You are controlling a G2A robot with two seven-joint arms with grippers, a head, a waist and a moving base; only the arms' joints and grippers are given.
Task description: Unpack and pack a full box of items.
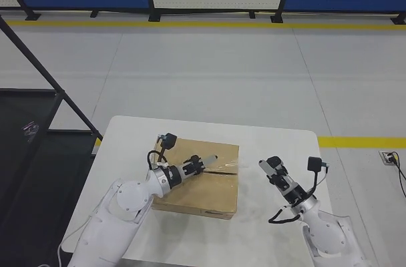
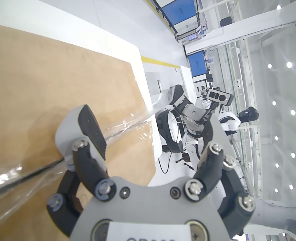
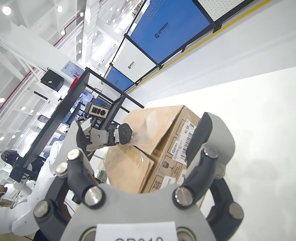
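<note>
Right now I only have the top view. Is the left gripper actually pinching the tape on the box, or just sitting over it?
Observer: Its own wrist view shows the left gripper open, with one finger pad by the clear tape and nothing pinched.
Operator: Is that tape lying flat?
Observer: No, it is wrinkled along the seam of the box.
Operator: What about the side of the box nearest the right gripper?
Observer: The right wrist view shows a barcode label stuck on that side.
</note>
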